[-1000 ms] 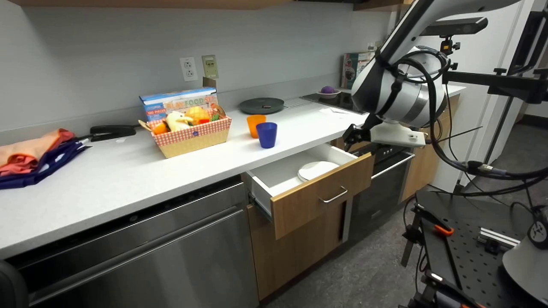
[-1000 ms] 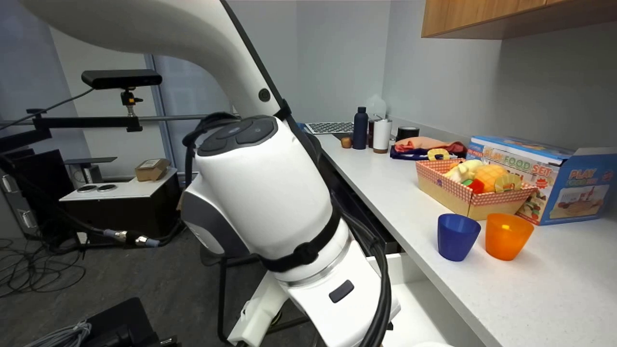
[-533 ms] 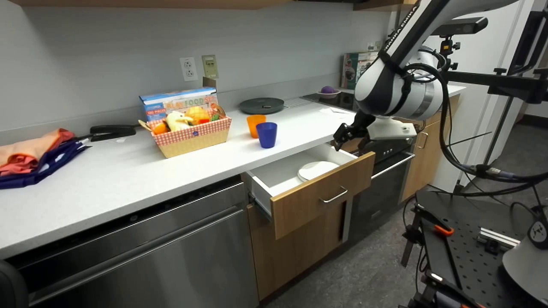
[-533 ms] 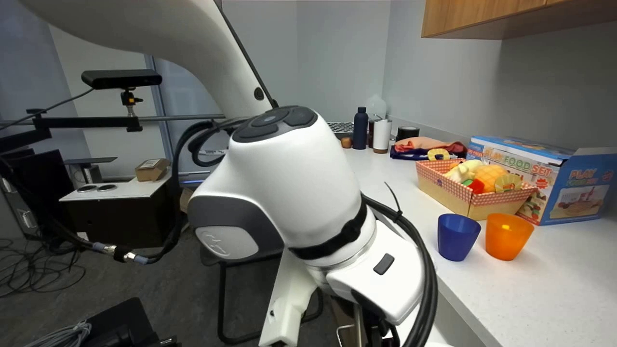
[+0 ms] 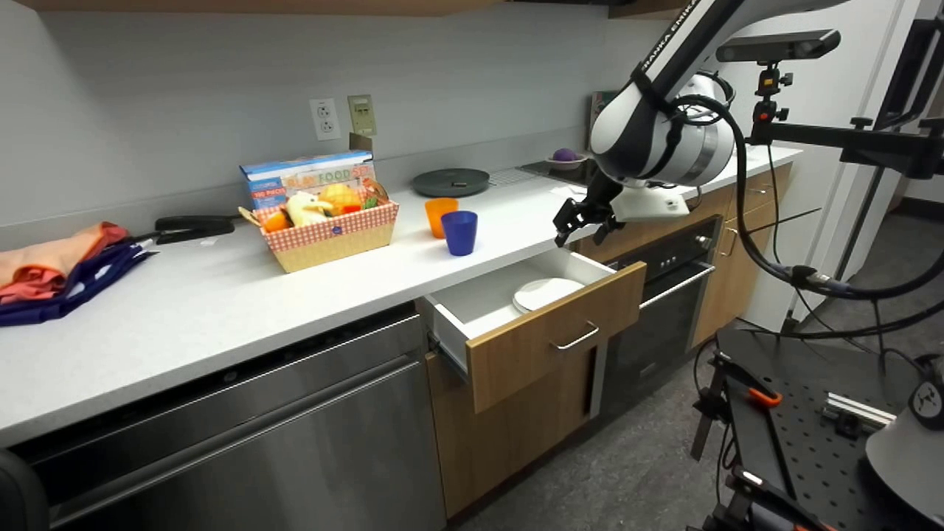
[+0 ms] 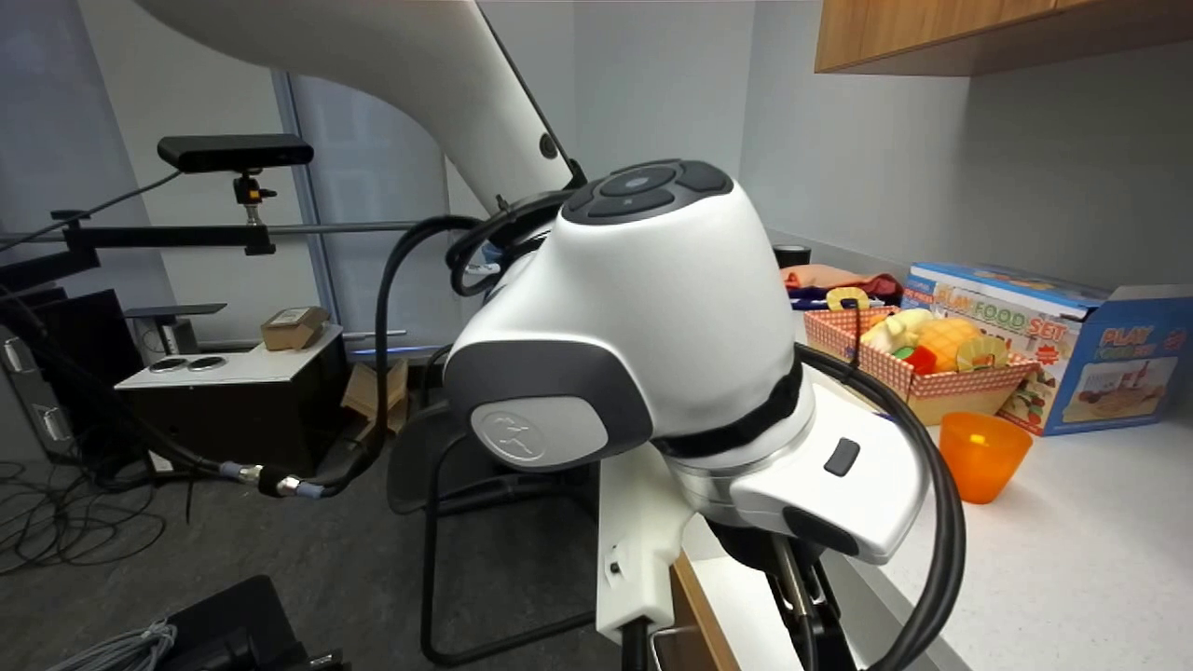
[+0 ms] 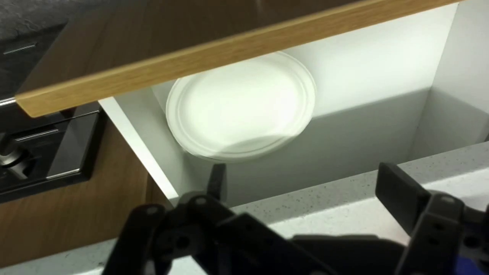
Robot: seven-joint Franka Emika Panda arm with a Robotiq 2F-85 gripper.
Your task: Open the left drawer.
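Observation:
The left drawer (image 5: 509, 365), with its medium-brown wood front and white interior, is pulled out from under the counter. Its silver bar handle (image 5: 577, 336) is on the front face. In an exterior view the arm hides most of the drawer, but part of its front (image 6: 699, 615) shows. In the wrist view I look down on the drawer's front edge (image 7: 229, 53) and into its interior. A white plate (image 7: 244, 107) lies inside. My gripper (image 5: 581, 236) is open and empty above the drawer's far right corner, near the counter edge, apart from the handle. It also shows in the wrist view (image 7: 301, 168).
An orange cup (image 5: 440, 214) and a blue cup (image 5: 459, 234) stand on the counter (image 5: 332, 295) left of my gripper. A basket of play food (image 5: 332, 236) is farther left. A dishwasher (image 5: 295, 435) is left of the drawer, an oven (image 5: 656, 339) right of it.
The arm and gripper have moved along the counter, leftward in an exterior view, toward the cups. The wrist has tilted. The drawer stays pulled out, unmoved.

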